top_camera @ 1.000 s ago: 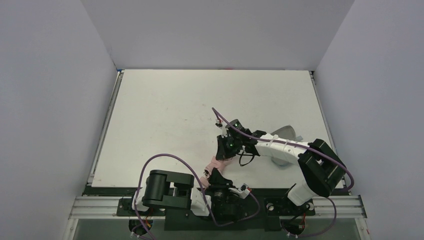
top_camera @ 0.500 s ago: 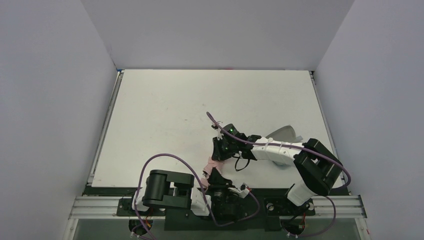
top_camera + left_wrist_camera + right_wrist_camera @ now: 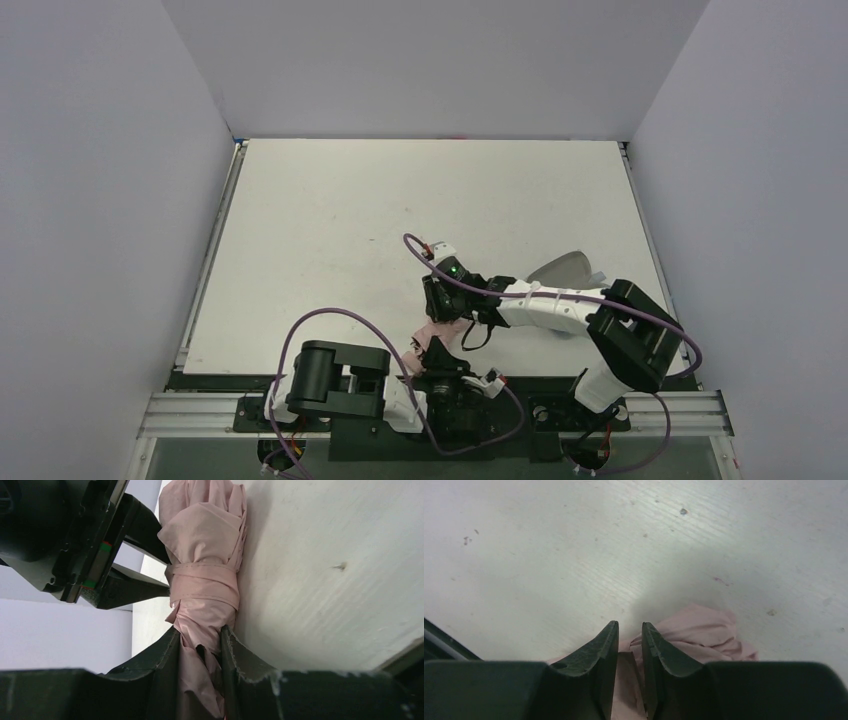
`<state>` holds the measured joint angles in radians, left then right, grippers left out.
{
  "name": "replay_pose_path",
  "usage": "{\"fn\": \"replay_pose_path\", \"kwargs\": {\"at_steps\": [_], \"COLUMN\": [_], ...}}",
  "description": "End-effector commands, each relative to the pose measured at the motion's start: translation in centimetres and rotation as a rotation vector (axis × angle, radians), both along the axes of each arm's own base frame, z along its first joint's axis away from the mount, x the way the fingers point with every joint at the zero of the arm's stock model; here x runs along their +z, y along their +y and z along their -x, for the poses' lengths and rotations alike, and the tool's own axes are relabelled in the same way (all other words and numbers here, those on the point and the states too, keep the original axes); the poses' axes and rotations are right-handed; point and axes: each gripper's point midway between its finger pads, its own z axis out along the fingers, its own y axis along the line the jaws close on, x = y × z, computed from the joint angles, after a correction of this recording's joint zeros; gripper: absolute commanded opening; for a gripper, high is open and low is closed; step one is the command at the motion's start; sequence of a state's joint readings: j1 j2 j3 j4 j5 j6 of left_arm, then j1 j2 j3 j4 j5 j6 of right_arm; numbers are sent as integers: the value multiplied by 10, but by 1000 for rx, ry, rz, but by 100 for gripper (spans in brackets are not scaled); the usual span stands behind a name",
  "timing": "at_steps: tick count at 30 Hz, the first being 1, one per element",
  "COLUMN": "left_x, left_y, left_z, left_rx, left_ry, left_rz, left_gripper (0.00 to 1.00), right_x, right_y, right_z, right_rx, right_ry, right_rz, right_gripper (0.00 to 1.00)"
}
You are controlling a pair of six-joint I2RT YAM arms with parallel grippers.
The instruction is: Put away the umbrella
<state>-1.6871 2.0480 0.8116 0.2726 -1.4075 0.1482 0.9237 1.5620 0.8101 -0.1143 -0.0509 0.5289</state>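
Note:
The umbrella (image 3: 430, 331) is folded, pale pink, and lies at the table's near edge between my two grippers. In the left wrist view its canopy (image 3: 202, 555) is bundled and bound by a strap, resting against the table. My left gripper (image 3: 200, 647) is shut on its lower fabric; it also shows in the top view (image 3: 437, 353). My right gripper (image 3: 630, 630) is nearly closed with pink fabric (image 3: 704, 635) between its jaws, and in the top view it (image 3: 437, 312) sits on the umbrella's far end. The handle is hidden.
A pale grey-blue rounded case (image 3: 563, 266) lies at the right, partly behind the right arm. The table's near edge and metal rail (image 3: 200, 405) run just under the left gripper. White walls enclose the table (image 3: 330, 220).
My right gripper has moved left and nearer, towards the left gripper. The left arm has barely moved.

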Motion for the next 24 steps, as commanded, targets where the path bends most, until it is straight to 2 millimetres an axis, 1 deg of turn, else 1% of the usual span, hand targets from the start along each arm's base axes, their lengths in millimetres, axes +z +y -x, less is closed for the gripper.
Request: {"fn": "replay_pose_path", "kwargs": {"at_steps": [1,4,8,9,10,11,12,13,15,18,19,20,21,22,23,24], "left_x": [-39,-40,-43,-43,-44,-45,-44,-45,-42,-40,-38,-36,-34,-33,-31,-32], "left_y": [-19,-19,-20,-20,-22,-21,-26,-26,-36,-44,-46,-49,-52,-52,-55,-55], "left_z": [14,14,14,13,14,13,12,12,11,10,10,9,9,9,10,10], "left_rx": [-105,-103,-97,-95,-93,-85,-82,-73,-58,-44,-39,-38,-39,-42,-45,-50], "left_ry": [162,169,177,179,184,188,194,199,209,229,239,254,266,294,311,341], "left_rz": [-19,-24,-28,-34,-28,-31,-22,-24,10,42,57,73,92,85,95,86], "left_gripper": [0,0,0,0,0,0,0,0,0,0,0,3,12,25,36,54], "right_x": [-11,4,37,47,55,66,71,79,87,91,91,97,91,96,89,94], "right_y": [-52,-50,-40,-38,-36,-36,-37,-39,-48,-63,-72,-80,-87,-94,-101,-108], "right_z": [-2,-7,-11,-12,-13,-13,-14,-14,-16,-16,-16,-18,-15,-18,-15,-17], "right_rx": [-75,-84,-93,-104,-111,-127,-142,-165,-218,-293,-334,-367,-392,-433,-445,-481], "right_ry": [-36,-60,-92,-100,-107,-115,-124,-128,-140,-135,-129,-134,-112,-110,-89,-90], "right_rz": [216,203,121,91,73,43,34,11,-2,-19,-33,-57,-63,-92,-91,-120], "right_gripper": [25,29,40,50,54,62,64,70,75,77,78,79,80,81,81,82]}}
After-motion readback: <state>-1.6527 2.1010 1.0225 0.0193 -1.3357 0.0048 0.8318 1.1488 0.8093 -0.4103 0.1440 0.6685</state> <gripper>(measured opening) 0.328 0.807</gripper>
